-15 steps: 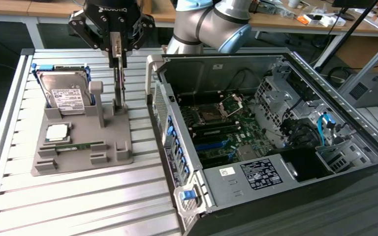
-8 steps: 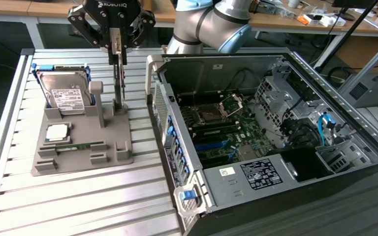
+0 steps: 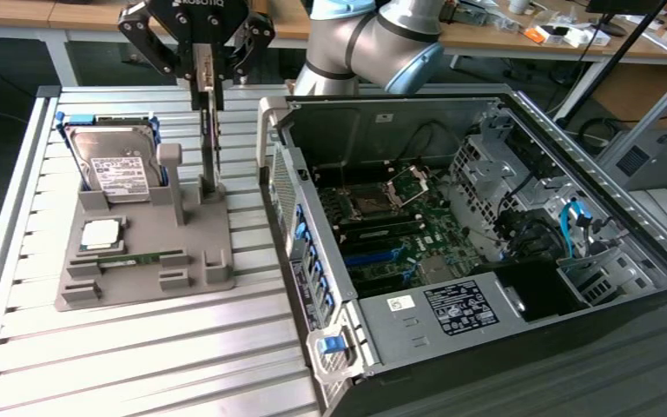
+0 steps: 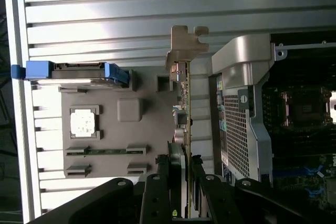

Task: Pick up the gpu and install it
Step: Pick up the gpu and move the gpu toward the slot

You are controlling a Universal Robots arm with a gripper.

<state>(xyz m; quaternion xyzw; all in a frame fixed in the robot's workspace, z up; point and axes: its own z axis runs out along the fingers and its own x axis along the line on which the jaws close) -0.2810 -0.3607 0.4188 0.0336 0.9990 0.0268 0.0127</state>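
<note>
The gpu (image 3: 208,130) stands upright at the holder (image 3: 201,252), between the hard drive (image 3: 119,169) and the computer case (image 3: 363,130).

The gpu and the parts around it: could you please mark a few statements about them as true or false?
1. The end effector is closed on the gpu, which stands upright on its edge. True.
2. The gpu is seated inside the computer case. False: it is over the gray holder, outside the case.
3. The hard drive leans tilted in the gray holder. True.
4. The computer case has its side panel on. False: the side is open and the motherboard is exposed.
</note>
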